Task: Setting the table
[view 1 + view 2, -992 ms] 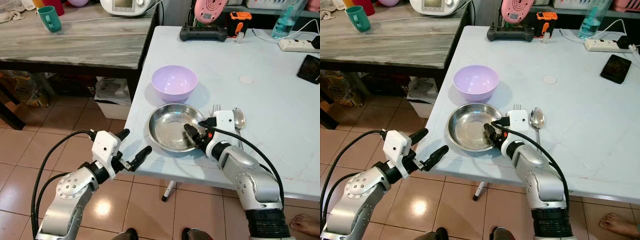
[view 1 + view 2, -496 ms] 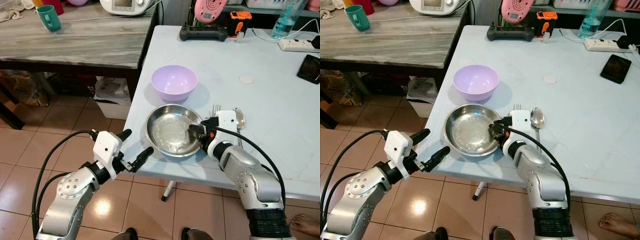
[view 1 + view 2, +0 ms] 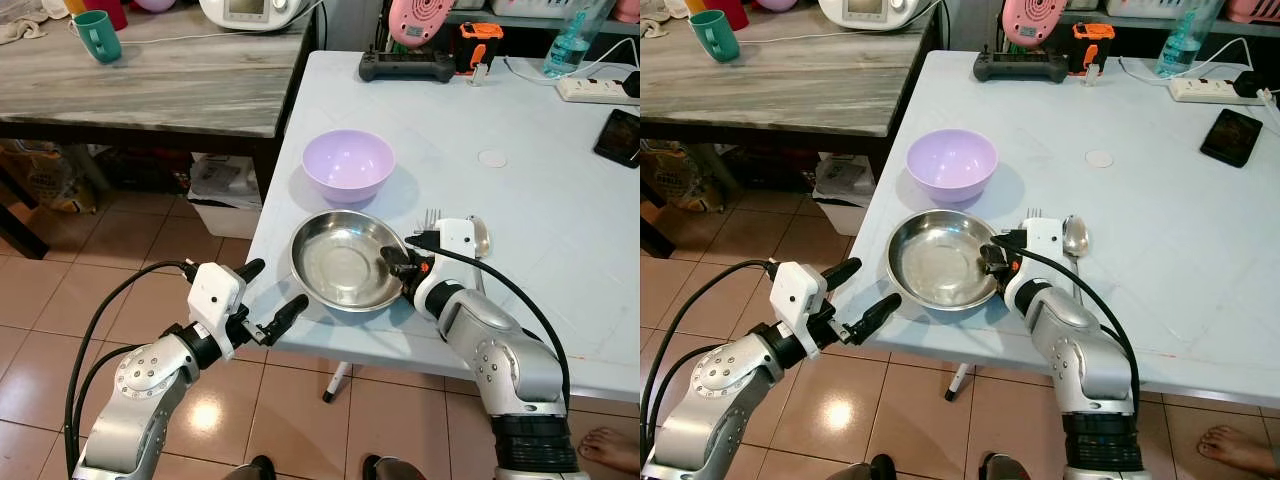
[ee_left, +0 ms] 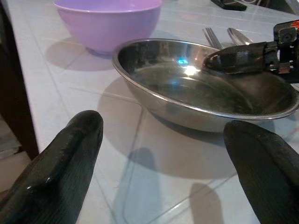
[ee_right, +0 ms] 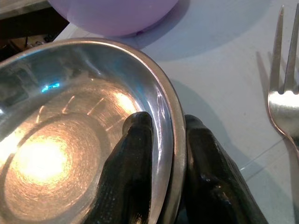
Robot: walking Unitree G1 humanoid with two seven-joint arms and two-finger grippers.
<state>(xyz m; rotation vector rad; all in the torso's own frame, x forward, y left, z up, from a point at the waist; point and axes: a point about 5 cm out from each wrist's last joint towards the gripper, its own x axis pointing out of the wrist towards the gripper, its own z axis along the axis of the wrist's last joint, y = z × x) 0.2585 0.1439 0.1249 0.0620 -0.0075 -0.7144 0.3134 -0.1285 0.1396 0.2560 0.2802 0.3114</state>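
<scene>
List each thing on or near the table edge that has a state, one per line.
Steel dish: tilted, rim pinched by right end effector.
Purple bowl: upright, empty.
Fork: flat on table.
Spoon: flat beside the fork.
Left end effector: open, over the table's near left corner, holding nothing.

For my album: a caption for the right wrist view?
Black fingers pinch the steel dish's rim, lilac bowl behind, fork beside.

Both arms are silver, rounded shells with a ribbed black band low on the right one. Behind each end effector, left [image 3: 268,295] and right [image 3: 990,257], sits a white boxy camera housing; black cables loop back from it. Fingers [image 4: 56,163] are shiny black, blunt-tipped.
</scene>
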